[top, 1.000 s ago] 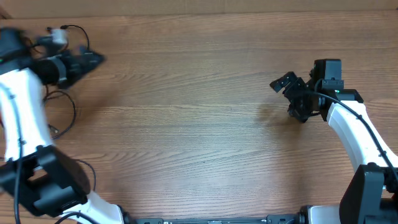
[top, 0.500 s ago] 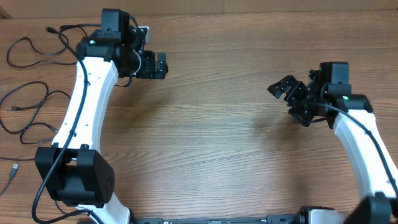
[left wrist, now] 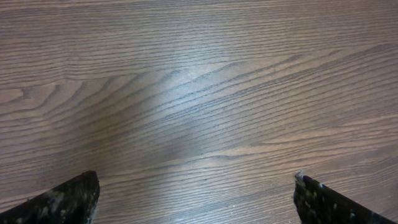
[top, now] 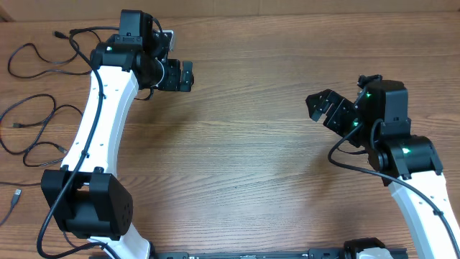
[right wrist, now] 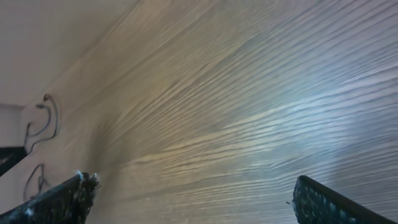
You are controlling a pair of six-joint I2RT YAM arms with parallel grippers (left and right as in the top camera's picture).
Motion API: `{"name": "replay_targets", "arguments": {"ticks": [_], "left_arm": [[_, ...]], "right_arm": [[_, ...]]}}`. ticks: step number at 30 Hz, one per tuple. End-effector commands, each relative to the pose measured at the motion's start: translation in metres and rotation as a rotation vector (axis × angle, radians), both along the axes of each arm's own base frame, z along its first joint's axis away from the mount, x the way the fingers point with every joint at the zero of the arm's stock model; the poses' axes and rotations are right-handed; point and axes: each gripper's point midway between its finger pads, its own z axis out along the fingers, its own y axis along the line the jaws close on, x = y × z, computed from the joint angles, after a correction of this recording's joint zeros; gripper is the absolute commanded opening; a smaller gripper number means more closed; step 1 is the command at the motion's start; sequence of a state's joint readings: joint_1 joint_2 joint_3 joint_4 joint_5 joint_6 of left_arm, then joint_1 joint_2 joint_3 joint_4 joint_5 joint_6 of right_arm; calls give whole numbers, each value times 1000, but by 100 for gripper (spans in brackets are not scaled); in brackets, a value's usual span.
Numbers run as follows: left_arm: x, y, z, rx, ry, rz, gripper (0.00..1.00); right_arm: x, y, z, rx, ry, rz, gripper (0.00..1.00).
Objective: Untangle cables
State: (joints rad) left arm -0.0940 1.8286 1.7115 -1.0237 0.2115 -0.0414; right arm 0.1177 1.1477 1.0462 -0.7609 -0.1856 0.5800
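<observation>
The cables [top: 32, 129] lie as loose thin black loops at the table's far left edge, with another strand [top: 36, 52] further back. They also show small and distant at the left of the right wrist view [right wrist: 50, 118]. My left gripper [top: 188, 75] is open over bare wood, to the right of the cables and well apart from them. Only wood grain shows between its fingertips [left wrist: 196, 199]. My right gripper [top: 323, 111] is open at the right side of the table, raised and pointing left, with nothing between its fingers [right wrist: 193, 199].
A loose plug end [top: 16, 196] lies near the front left corner. The left arm's white link [top: 97, 122] runs from its base at the front left up toward the back. Wood table [top: 244, 165] lies between the two grippers.
The left arm has swung from over the cables at the far left toward the middle, then held still. The right arm has lifted and turned its wrist. Both grippers stayed open.
</observation>
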Motion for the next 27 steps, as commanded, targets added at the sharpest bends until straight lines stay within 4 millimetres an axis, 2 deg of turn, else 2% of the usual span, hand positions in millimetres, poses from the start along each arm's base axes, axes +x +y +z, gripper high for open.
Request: {"name": "replay_targets", "arguments": {"ticks": [1, 7, 18, 27], "left_arm": [[4, 1, 6, 17, -28, -20, 99], [4, 1, 6, 17, -28, -20, 100], [4, 1, 6, 17, -28, -20, 100], [4, 1, 6, 17, -28, -20, 100]], "right_arm": [[6, -8, 6, -38, -23, -32, 100], [-5, 0, -3, -7, 39, 5, 100], [-7, -2, -5, -18, 47, -1, 100], [-11, -5, -13, -128, 43, 105, 100]]}}
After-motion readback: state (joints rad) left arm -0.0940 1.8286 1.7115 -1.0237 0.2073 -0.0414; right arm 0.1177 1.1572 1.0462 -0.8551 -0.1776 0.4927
